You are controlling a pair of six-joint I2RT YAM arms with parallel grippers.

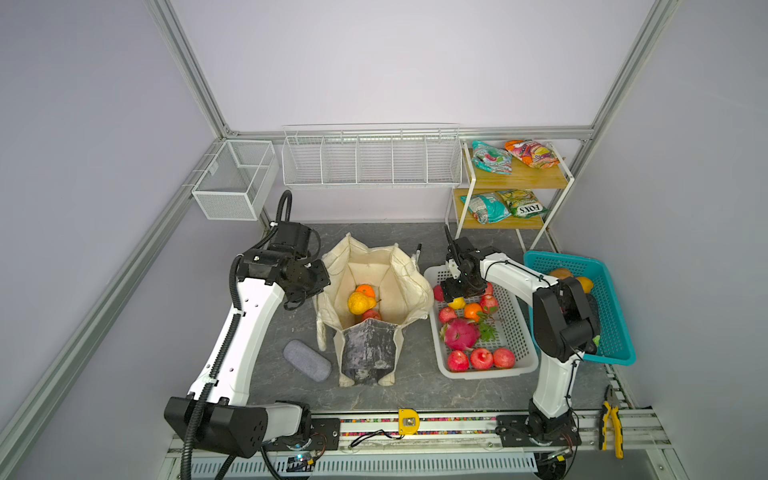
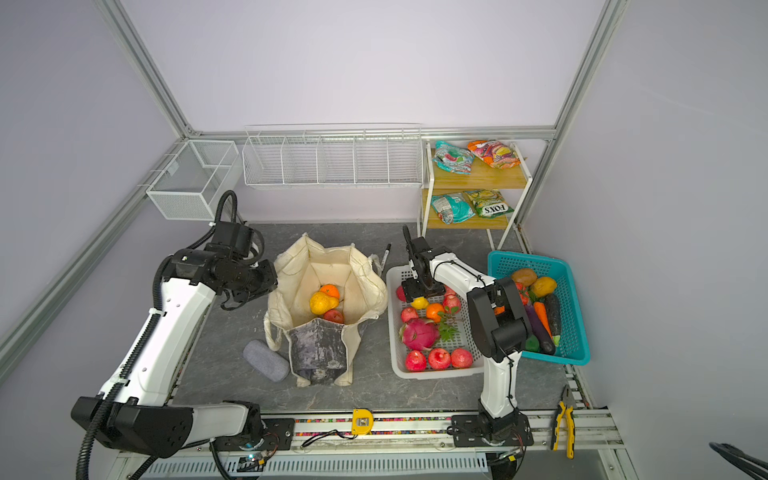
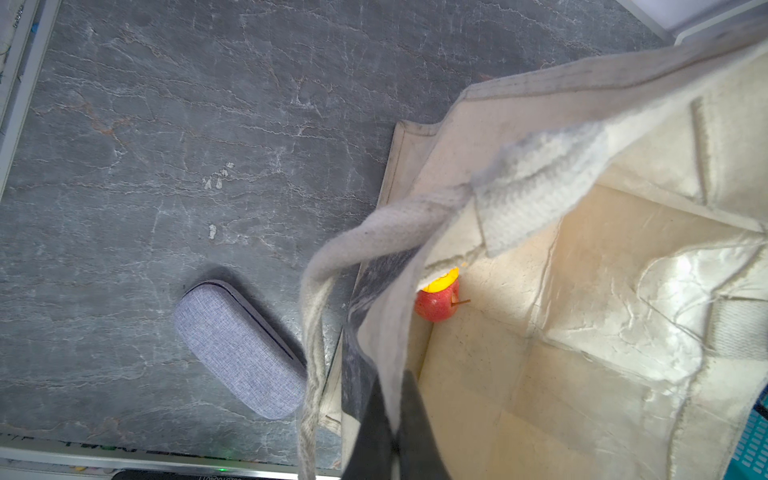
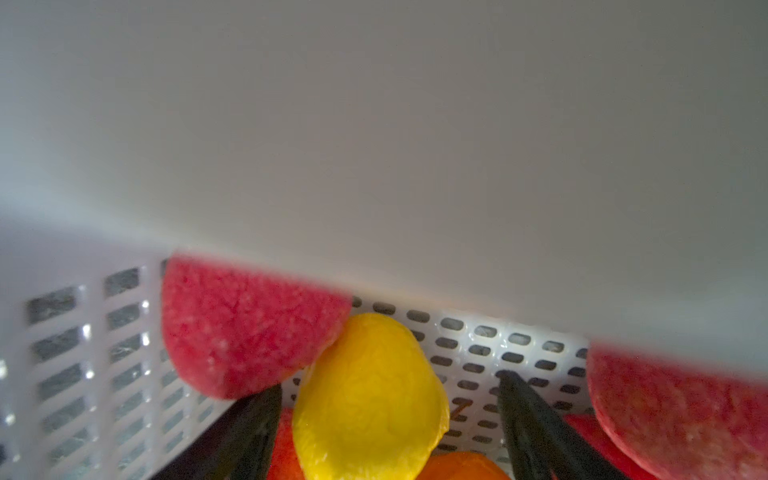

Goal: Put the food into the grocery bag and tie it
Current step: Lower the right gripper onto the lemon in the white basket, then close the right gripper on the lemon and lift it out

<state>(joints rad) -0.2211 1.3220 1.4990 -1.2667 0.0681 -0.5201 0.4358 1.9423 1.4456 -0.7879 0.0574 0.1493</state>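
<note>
Your left gripper is clenched on the rim of the bag, its black fingers pinching the cream cloth between them. A handle hangs just outside those fingers, and a grey case lies on the table beyond it. Inside the bag, past the fingertips, sit an apple, a pear and an orange. Your right gripper is down in the white basket, its fingers spread and released. A lemon lies between them: one finger is just beside it, the other stands apart. Red apples flank the fingers on both sides. Snack packets lie on the shelf, well beyond the fingertips. In both top views the bag stands upright between your two grippers, its mouth wide.
</note>
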